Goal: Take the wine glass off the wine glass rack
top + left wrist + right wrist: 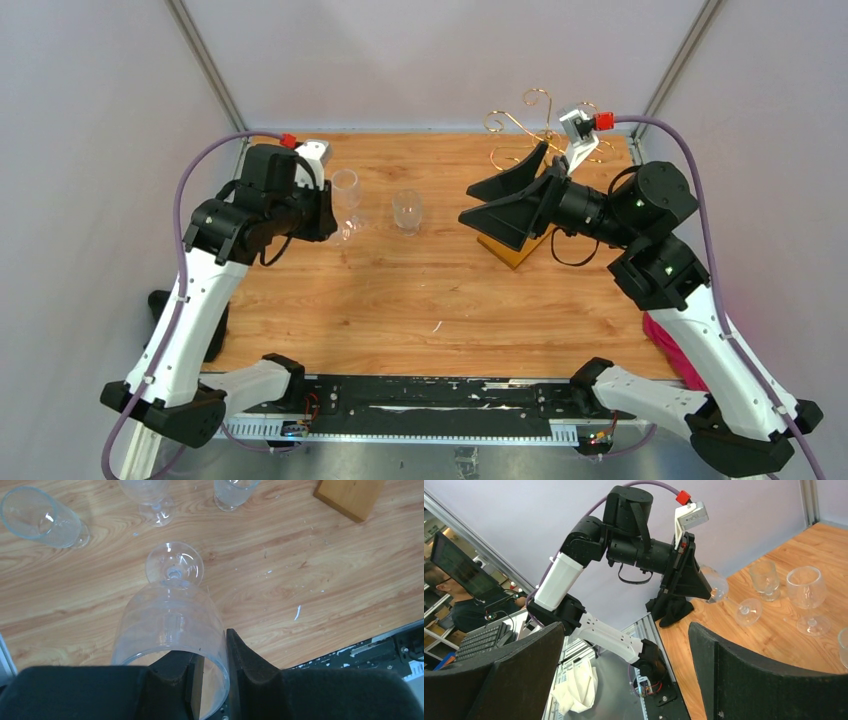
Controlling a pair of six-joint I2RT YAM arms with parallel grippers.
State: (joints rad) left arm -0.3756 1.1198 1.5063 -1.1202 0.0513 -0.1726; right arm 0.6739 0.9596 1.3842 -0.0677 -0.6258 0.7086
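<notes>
Wine glass (170, 615) is off the wine glass rack (537, 128), over the left side of the table (400, 310) and well apart from the rack. Left gripper (210, 655) grips it at the rim: one finger sits inside the bowl, the other outside, with the glass wall pinched between them. The glass is tipped over, mouth toward the gripper, stem and foot pointing away and down at the wood. Cannot tell whether the foot touches the tabletop.

The rack stands at the far right corner. Its gold curled arms show above the right arm's wrist, and its amber base (512, 252) is partly covered by the right gripper (478, 203). No glass is visible on the curls in the overhead view.

Right gripper is spread wide, nothing between its fingers, hovering just in front of the rack and aimed left across the table.

Other glassware on the table:
- upright stemmed glass (150, 500) just beyond the held one
- second upright glass (232, 492) to its right
- upright glass off to the left in the left wrist view

White specks are scattered over the wood.
</notes>
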